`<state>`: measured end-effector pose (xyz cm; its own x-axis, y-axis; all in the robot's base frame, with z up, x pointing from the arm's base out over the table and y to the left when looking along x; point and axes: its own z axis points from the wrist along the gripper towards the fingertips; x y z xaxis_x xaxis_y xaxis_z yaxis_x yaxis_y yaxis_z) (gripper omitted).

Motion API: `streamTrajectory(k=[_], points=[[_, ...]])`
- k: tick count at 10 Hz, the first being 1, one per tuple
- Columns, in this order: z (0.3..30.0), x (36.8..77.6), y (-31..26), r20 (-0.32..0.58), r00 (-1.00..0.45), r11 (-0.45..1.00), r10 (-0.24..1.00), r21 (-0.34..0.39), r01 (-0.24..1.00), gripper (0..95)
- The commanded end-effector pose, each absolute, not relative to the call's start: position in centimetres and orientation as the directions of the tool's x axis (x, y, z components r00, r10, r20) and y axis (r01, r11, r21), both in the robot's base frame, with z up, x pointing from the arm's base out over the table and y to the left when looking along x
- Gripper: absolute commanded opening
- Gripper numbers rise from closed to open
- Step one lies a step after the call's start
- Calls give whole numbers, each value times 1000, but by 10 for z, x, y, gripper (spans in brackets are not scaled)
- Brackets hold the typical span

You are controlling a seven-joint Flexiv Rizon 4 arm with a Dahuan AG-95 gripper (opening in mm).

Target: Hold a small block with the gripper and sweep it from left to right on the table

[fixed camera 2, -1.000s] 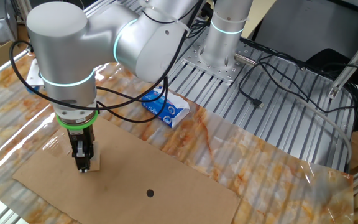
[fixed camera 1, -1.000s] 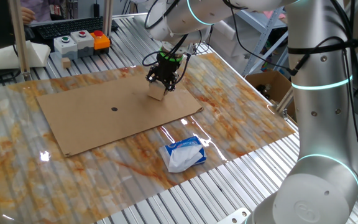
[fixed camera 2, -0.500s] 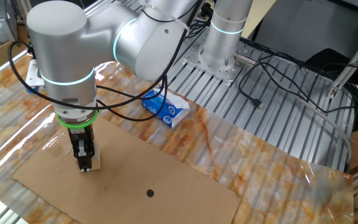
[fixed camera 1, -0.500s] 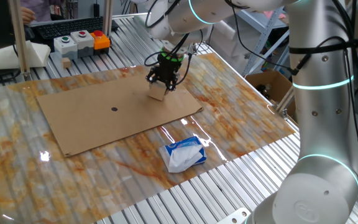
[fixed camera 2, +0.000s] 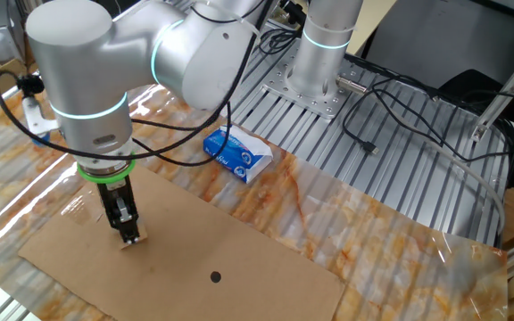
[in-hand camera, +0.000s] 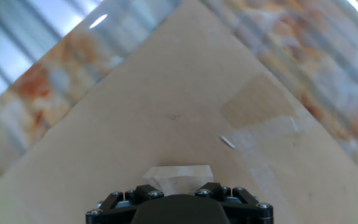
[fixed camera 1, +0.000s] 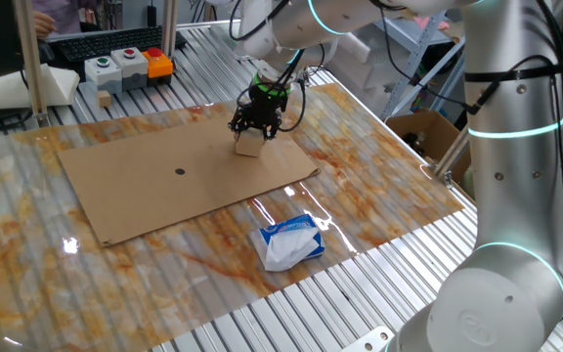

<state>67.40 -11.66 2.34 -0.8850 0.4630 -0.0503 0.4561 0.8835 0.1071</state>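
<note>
- We see the table, an orange-and-white marbled sheet laid over ribbed metal slats that show bare along its near and far edges.
- A brown cardboard sheet lies flat on the marbled surface, with a small dark dot near its middle.
- The gripper points down over the cardboard's right part, its jaws closed around the small block, which rests on the cardboard; in the hand view the block sits just ahead of the fingers.
- A white-and-blue tissue pack lies on the marble, off the cardboard, well apart from the block.
- Beyond the far edge stand a control box with coloured buttons and a keyboard.
- In the other fixed view, black cables trail over the slats near the arm's base.
- An open cardboard box sits beside the table.
</note>
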Motion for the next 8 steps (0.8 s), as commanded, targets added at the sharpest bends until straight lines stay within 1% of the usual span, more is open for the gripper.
streamTrajectory(k=[1, 3, 8], points=[[24, 673, -116, -105, -975, 980, 196, 40, 193, 0], [24, 673, -116, -104, -983, 988, 152, 35, 149, 0], [24, 673, -116, -94, -983, 987, 159, 44, 155, 0]])
